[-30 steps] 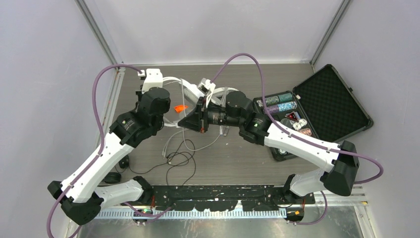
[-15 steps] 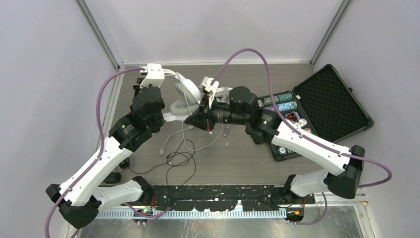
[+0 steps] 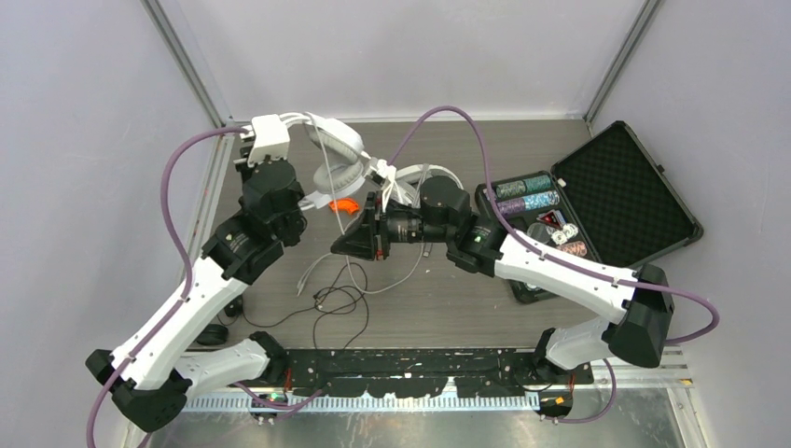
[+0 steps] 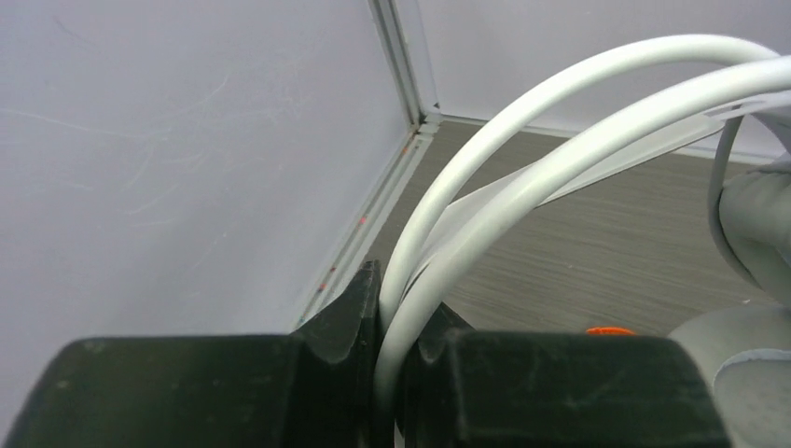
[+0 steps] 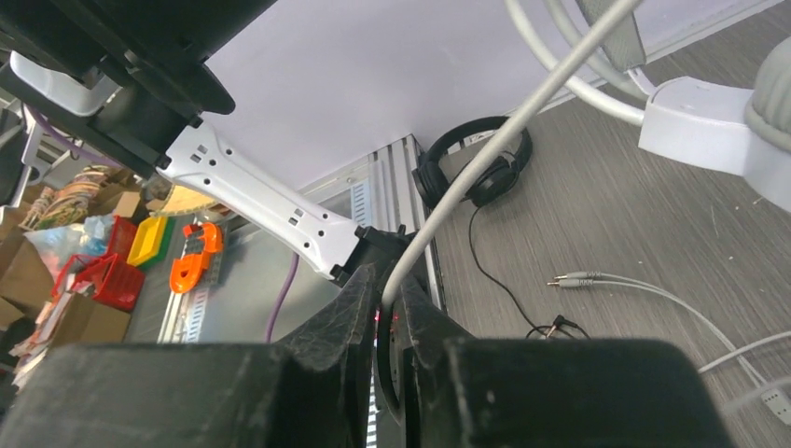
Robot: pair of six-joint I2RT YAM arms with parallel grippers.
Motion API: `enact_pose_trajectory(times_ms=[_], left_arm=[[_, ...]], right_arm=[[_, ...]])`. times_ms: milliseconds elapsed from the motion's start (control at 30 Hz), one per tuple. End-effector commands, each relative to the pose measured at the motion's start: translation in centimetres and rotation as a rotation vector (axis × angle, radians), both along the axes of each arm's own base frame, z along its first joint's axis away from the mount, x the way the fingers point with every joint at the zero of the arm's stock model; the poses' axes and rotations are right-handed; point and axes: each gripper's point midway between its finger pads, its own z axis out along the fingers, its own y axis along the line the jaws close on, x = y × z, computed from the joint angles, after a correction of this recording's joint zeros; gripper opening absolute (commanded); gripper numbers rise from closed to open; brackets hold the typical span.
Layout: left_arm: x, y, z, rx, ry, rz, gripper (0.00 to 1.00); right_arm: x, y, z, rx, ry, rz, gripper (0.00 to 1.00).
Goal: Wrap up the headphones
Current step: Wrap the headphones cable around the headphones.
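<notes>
My left gripper is shut on the white headband of a pair of white headphones and holds them up at the far left, ear cup hanging. In the left wrist view the jaws pinch the headband. My right gripper is shut on that pair's thin white cord, which runs taut up from its jaws. A second white pair lies behind the right arm. A black pair lies at the near left, mostly hidden under the left arm in the top view.
Loose white and black cords lie tangled on the table in the middle. A small orange piece lies under the raised headphones. An open black foam-lined case of chips stands at the right. The enclosure wall is close on the left.
My left gripper has lifted the white headphones higher and farther back left. My right gripper has barely moved.
</notes>
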Motion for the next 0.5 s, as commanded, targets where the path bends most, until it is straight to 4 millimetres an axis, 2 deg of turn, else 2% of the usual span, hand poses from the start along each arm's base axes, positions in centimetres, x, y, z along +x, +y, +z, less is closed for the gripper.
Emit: enact_pose_trajectory(times_ms=[0, 233, 467], left_arm=[[-1.0, 0.1, 2.6, -0.315, -0.199, -0.016, 0.0], [-0.9, -2.4, 1.4, -0.503, -0.186, -0.143, 0.0], [-1.3, -3.2, 2.9, -0.597, -0.209, -0.2, 0.0]], right_arm=[[0.3, 0.4, 2.6, 0.107, -0.073, -0.036, 0.17], [2.0, 1.5, 1.2, 0.106, -0.224, -0.164, 0.12], [3.5, 1.7, -2.3, 0.006, -0.433, -0.286, 0.12]])
